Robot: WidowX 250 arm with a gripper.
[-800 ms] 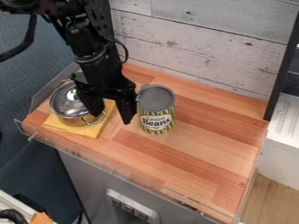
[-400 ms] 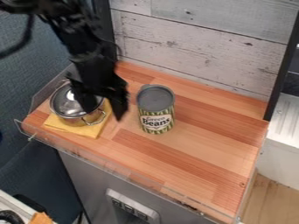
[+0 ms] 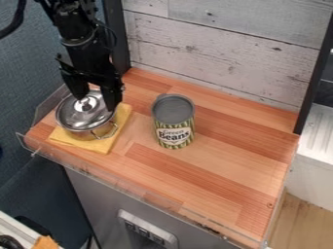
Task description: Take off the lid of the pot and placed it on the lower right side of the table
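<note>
The hand is open: its two black fingers are spread apart, pointing down above the lidded pot. In the view, the tip of one finger lies right next to the knob, and the other finger is over the side of the lid nearer the can. Whether either finger touches the lid cannot be determined. The arm enters at the upper left of the view.

The backing panel consists of pale, weathered wooden planks and stands upright along the rear of the table. The table has a top of reddish and light wood strips. Below its front edge is a grey front face, which carries an outlet strip. A transparent guard runs along the table's left and front edges.

The yellow cloth lies flat at the left end of the table, beneath the pot. The pot is metal, upright and seated on the cloth, with a wire handle on the side toward the can. The can stands upright on the table to the right of the cloth, apart from it; it has a grey top and a green striped label. The lid is metal and domed, and is seated on the pot. The knob is at the top of the lid.
</note>
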